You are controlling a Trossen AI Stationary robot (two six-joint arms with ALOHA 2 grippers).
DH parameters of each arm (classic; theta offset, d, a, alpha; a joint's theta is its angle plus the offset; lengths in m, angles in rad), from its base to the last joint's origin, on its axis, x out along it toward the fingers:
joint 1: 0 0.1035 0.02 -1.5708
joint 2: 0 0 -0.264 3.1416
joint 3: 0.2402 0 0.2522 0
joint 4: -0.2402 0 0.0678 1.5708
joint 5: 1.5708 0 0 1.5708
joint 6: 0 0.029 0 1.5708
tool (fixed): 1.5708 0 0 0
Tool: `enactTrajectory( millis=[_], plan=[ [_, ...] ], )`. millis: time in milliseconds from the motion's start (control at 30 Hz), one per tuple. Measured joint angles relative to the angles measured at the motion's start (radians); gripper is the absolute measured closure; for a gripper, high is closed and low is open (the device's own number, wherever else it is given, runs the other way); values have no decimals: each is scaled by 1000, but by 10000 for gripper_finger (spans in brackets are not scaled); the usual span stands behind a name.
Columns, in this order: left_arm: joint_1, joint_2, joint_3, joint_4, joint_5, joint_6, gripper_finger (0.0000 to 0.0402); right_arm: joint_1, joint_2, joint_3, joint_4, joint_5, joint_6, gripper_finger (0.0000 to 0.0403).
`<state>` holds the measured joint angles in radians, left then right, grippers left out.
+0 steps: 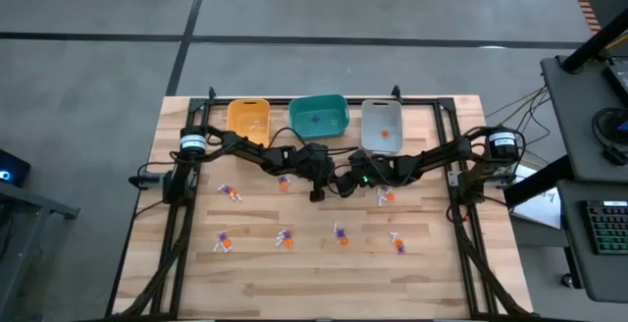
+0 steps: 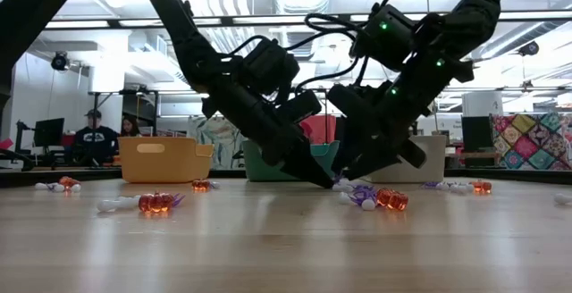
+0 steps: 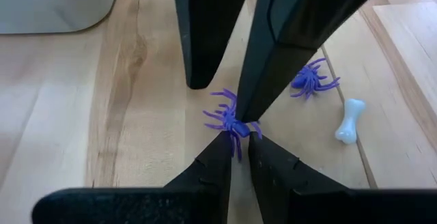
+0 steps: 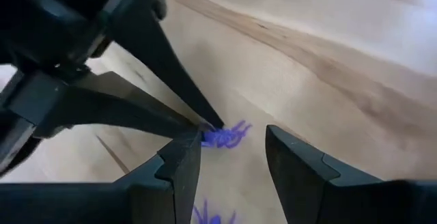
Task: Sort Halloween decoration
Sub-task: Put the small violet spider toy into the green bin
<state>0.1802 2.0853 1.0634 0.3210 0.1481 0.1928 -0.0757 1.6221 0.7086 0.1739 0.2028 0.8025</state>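
A small purple spider [image 3: 229,120], one piece of the Halloween decoration, sits at mid-table just in front of the bins. My left gripper [image 3: 239,145] is shut on it and reaches in from the table's left [image 1: 316,192]. My right gripper [image 4: 232,156] comes from the right [image 1: 345,187]. It is open, with one finger on each side of the same spider [image 4: 222,136]. In the low view both grippers slant down to the tabletop. More orange, purple and white trinkets [image 1: 285,238] lie scattered on the wood. My left gripper pinches the spider between its two fingertips [image 3: 222,149], on the legs and rear [image 3: 237,142] at the side nearest that gripper. The fingers slant down from the table's left. The spider's body sticks out past the tips, at or just above the wood. My right gripper's one fingertip [image 4: 191,145] stands right beside the spider; I cannot tell whether it touches.
Yellow [image 1: 248,118], teal [image 1: 319,116] and grey [image 1: 382,126] bins stand in a row at the far edge; the grey one holds an orange piece. A second purple spider [image 3: 311,79] and a white bone [image 3: 348,120] lie close by. Dark frame rails run along both table sides.
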Motion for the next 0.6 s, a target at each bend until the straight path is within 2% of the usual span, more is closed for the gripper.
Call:
enactTrajectory(
  millis=[167, 333, 533, 600],
  plan=[
    [0, 0, 0, -1, 0, 0, 364, 1, -8, 0, -34, 0, -219, 248],
    [0, 1, 0, -3, -1, 0, 364, 1, -45, 0, -58, -4, -319, 248],
    [0, 1, 0, -2, -1, 0, 364, 16, -64, 0, -68, -80, -504, 248],
    [0, 1, 0, -2, -1, 0, 364, 18, -61, 0, -72, -77, -505, 248]
  ],
)
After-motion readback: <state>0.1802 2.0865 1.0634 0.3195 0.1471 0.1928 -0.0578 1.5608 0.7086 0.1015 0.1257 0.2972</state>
